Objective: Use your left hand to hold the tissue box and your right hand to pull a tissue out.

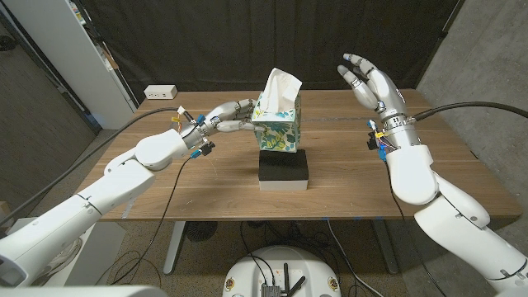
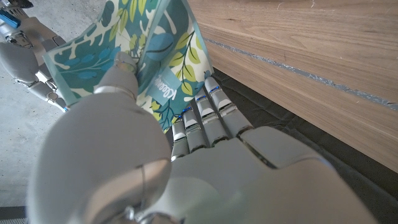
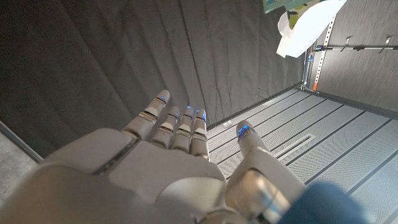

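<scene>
A tissue box with a green and blue leaf print sits over a black block at the table's middle, leaning slightly. A white tissue sticks up from its top. My left hand grips the box from its left side, thumb on one face and fingers on another. The left wrist view shows the same hold of my left hand on the box. My right hand hovers open to the right of the box, fingers spread, apart from it. In the right wrist view the right hand is empty, with the tissue far off.
A white power strip lies at the back left of the wooden table. Cables run along both arms. A black curtain hangs behind the table, and a white shelf unit stands at the left.
</scene>
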### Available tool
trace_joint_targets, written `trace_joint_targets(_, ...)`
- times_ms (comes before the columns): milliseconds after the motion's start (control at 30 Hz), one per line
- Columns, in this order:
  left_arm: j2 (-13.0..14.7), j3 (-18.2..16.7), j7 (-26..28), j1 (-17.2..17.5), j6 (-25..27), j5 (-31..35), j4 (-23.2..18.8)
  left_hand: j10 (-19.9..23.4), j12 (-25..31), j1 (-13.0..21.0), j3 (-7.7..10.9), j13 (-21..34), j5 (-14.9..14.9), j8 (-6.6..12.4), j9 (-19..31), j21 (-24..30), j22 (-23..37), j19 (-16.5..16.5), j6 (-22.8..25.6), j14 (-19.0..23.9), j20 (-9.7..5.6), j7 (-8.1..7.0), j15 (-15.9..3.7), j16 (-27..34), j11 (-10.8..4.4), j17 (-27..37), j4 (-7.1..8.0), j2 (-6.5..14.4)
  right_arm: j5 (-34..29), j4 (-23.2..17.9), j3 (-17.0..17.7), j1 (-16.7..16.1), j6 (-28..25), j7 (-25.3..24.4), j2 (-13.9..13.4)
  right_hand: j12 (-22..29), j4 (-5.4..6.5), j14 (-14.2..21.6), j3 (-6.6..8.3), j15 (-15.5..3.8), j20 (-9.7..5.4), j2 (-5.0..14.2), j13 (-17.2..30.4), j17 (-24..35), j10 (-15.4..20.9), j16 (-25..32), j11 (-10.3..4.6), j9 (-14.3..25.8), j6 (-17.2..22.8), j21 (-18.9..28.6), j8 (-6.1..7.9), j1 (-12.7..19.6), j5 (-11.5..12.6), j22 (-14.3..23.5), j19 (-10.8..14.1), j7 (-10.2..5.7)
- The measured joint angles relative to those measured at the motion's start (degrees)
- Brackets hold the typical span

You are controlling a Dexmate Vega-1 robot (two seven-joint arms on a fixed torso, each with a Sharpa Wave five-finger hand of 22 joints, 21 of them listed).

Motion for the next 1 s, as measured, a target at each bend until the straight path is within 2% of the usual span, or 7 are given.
trace_joint_targets(633, 0.07, 0.04, 0.14, 0.61, 0.08, 0.17, -0.69, 0.00, -0.46, -0.15, 0.00, -0.01, -0.01, 0.24, -0.28, 0.00, -0.01, 0.00, 0.00, 0.06, 0.00, 0.00, -0.06, 0.21, 0.00, -0.04, -0.01, -0.16, -0.85, -1.19, -1.68, 2.88, -0.84, 4.50, -1.36, 0.00, -0.24, 0.00, -0.24, 0.00, -0.01, 0.00, 0.14, -0.01, 0.00, 0.00, 0.00, -0.01, 0.00, 0.00, -0.36, 0.00, 0.00, -0.01, 0.00, 0.00)
trace_joint_targets(1000, 0.23, -0.03, 0.72, 1.22, 0.35, 0.33, -1.32, 0.00, -0.46, -0.14, -0.01, 0.28, 0.19, 0.24, -0.28, 0.00, -0.01, 0.00, 0.00, 0.06, 0.00, 0.00, -0.06, 0.30, 0.00, -0.03, -0.01, -0.17, -1.01, -1.37, -3.66, 5.96, -1.81, 7.37, -2.61, -0.26, -0.64, 0.00, -0.32, 0.00, -0.01, 0.00, 0.14, 0.00, 0.00, 0.00, 0.00, -0.01, -0.32, 0.00, -0.36, 0.00, 0.00, -0.01, 0.00, -0.31)
